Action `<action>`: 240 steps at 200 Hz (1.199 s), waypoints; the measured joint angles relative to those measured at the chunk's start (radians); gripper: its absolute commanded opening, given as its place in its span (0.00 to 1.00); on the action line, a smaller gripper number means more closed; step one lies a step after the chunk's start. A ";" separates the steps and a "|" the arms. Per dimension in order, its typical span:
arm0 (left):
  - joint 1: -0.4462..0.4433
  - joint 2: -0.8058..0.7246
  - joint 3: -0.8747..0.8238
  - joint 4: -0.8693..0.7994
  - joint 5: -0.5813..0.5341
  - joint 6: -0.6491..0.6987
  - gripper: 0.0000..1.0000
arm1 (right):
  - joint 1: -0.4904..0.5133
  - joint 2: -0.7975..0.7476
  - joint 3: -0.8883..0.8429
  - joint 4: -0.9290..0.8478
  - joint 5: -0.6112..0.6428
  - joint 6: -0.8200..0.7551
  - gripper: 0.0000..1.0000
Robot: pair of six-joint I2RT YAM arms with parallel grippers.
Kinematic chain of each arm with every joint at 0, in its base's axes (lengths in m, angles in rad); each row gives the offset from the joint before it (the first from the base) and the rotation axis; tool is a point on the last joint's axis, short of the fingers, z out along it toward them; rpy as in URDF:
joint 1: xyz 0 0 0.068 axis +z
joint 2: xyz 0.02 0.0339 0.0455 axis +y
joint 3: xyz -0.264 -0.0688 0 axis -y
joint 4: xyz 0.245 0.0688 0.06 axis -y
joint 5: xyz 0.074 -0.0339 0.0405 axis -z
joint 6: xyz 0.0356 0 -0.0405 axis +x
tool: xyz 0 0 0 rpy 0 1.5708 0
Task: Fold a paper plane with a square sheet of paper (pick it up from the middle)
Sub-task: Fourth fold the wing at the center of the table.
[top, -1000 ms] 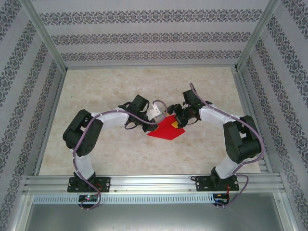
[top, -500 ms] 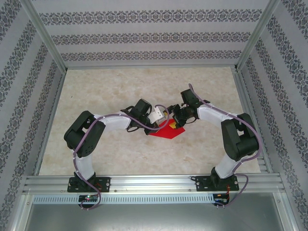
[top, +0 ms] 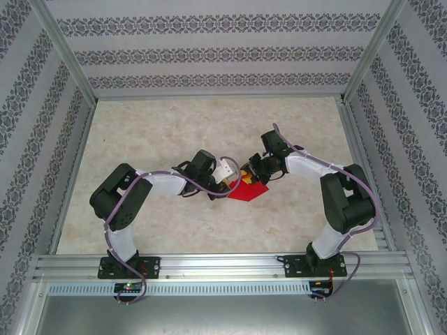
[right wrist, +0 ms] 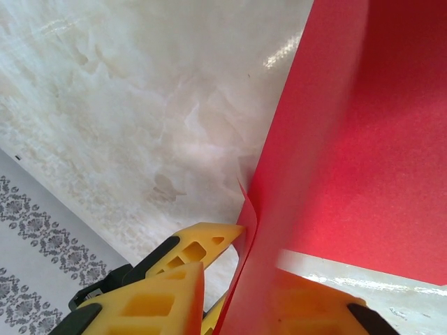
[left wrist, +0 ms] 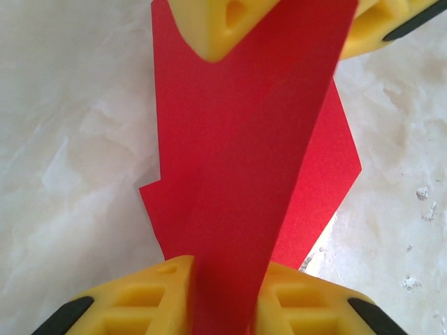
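Observation:
The square sheet of paper (top: pixel 251 192) is bright red and folded into a pointed shape. It rests on the marble table, with one flap raised. Both grippers meet over its far left edge. In the left wrist view the raised flap (left wrist: pixel 244 174) stands in the narrow gap of my left gripper (left wrist: pixel 225 300), and the right gripper's yellow fingers (left wrist: pixel 209 31) sit at its far end. In the right wrist view the paper (right wrist: pixel 335 139) runs between the slightly parted fingers of my right gripper (right wrist: pixel 241 300). A left gripper finger (right wrist: pixel 202 241) touches the paper's edge.
The marble tabletop (top: pixel 174 132) has bare room on all sides of the paper. Aluminium frame posts and patterned walls (top: pixel 42 105) enclose it. The two arm bases sit on the front rail (top: pixel 223 265). My left gripper (top: pixel 237 180) and right gripper (top: pixel 250 174) are almost touching.
The left arm has barely moved; its fingertips are still close to the right gripper over the paper. Its jaws have parted a little and the right jaws have narrowed. Less red paper shows.

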 measured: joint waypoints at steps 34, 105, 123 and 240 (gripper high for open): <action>0.000 -0.004 -0.035 0.078 0.003 -0.018 0.16 | -0.019 -0.003 -0.001 -0.003 0.000 0.000 0.23; 0.000 -0.003 -0.034 0.113 0.059 -0.071 0.10 | -0.041 -0.019 -0.002 -0.040 0.025 -0.117 0.51; 0.000 -0.003 -0.034 0.112 0.069 -0.107 0.10 | -0.049 -0.079 -0.023 -0.039 0.054 -0.169 0.56; 0.002 -0.034 0.024 0.063 -0.098 -0.335 0.00 | -0.111 -0.415 -0.140 -0.015 0.209 -0.381 0.67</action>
